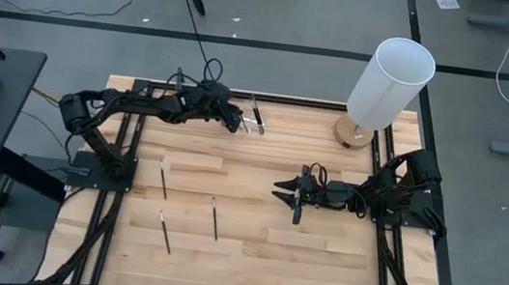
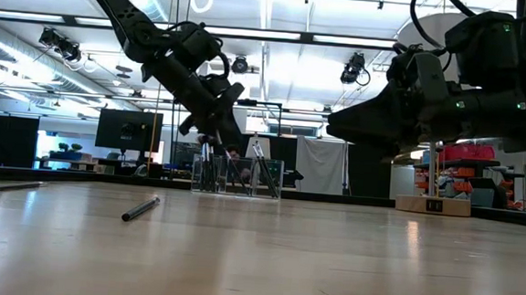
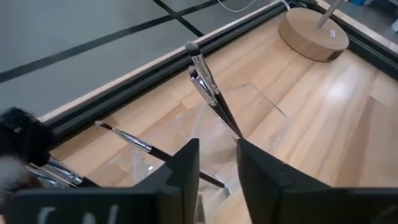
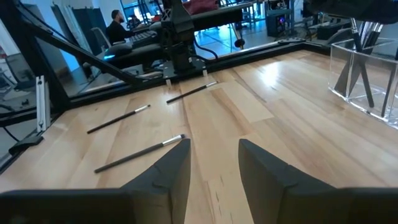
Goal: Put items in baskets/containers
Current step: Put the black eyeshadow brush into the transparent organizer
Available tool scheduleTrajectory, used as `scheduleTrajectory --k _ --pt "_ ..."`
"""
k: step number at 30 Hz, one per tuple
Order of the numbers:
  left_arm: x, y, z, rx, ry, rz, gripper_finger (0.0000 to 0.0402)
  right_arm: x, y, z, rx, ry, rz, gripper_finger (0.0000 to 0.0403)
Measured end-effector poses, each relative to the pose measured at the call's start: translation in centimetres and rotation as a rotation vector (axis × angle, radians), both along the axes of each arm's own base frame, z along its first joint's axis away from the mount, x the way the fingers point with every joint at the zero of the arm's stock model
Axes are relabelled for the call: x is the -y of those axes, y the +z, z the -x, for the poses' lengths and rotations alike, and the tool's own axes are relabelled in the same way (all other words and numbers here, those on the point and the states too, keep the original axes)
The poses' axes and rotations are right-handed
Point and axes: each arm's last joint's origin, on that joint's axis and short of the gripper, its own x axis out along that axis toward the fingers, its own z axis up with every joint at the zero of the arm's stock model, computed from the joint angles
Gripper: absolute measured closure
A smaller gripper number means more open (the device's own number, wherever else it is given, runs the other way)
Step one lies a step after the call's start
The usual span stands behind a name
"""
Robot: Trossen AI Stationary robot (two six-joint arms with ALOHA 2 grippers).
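While our left gripper (image 1: pixel 235 121) is hovering parted over the clear organiser (image 1: pixel 254 120) holding brushes (image 3: pixel 208 87), we are idling our right gripper (image 1: pixel 284 191) spread mid-desk (image 1: pixel 252 240); three brushes (image 1: pixel 163 183) are lying loose.

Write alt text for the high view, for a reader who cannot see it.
Seen from above, the left gripper reaches over the clear organiser box at the wooden table's far edge. The right gripper hangs open mid-table, empty. Three makeup brushes lie loose on the table; a white cylinder on a wooden base stands far right.
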Motion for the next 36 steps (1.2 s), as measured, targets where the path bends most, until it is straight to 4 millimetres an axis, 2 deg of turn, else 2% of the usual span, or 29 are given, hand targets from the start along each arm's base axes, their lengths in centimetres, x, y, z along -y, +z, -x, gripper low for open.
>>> scheduleTrajectory --k 3,8,13,17,21,25,30,36 --pt "-0.6 0.5 0.0 -0.002 0.007 -0.03 0.0269 0.0 0.0 0.0 0.001 -0.001 -0.01 0.0269" --pt "-1.3 3.2 -0.8 -0.045 -0.039 -0.098 0.0249 0.0 0.0 0.0 0.004 -0.003 -0.033 0.0269" --pt "1.0 6.6 -1.7 -0.213 -0.179 -0.123 0.0257 0.0 0.1 -0.1 0.008 -0.006 -0.051 0.0269" --pt "3.6 7.5 -1.4 -0.429 -0.242 -0.1 0.0288 -0.1 0.2 -0.5 0.013 -0.004 -0.04 0.0269" --pt "4.3 6.7 -0.6 -0.537 -0.269 -0.037 0.0337 -0.2 0.6 -1.3 0.022 -0.005 0.006 0.0269" --pt "3.5 5.2 0.0 -0.543 -0.217 -0.048 0.0389 -0.4 1.2 -2.2 0.036 -0.005 0.042 0.0269" --pt "1.5 4.4 0.5 -0.46 -0.138 -0.087 0.0392 -0.5 1.3 -3.0 0.011 -0.003 0.056 0.0269" --pt "-0.9 4.5 1.4 -0.407 -0.044 -0.15 0.0398 -0.5 1.1 -3.0 -0.01 -0.004 0.041 0.0269"
